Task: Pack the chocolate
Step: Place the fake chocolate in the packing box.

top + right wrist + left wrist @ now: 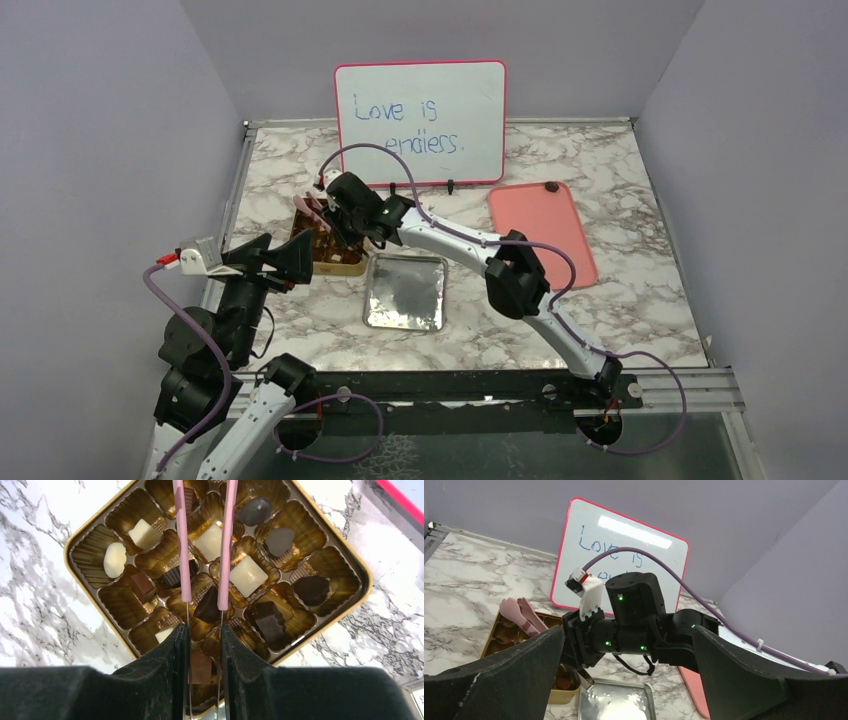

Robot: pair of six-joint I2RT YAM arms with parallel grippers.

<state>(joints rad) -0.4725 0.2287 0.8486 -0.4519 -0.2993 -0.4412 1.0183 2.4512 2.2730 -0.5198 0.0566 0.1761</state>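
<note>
The gold tin (66,555) lies open under my right gripper (202,645) and holds several dark, brown and cream-white chocolates (247,575) in its cups. The right gripper is shut on pink tongs (181,540) whose two arms reach out over the tin; their tips run past the top edge. In the top view the right gripper (335,215) hangs over the tin (340,265) with the tongs (310,208) pointing left. One dark chocolate (551,186) sits on the pink tray (545,235). My left gripper (275,262) is open and empty, just left of the tin.
The silver tin lid (405,290) lies right of the tin, also in the left wrist view (616,702). A whiteboard (420,122) stands at the back. Purple walls close in both sides. The right arm (515,275) spans the table's middle.
</note>
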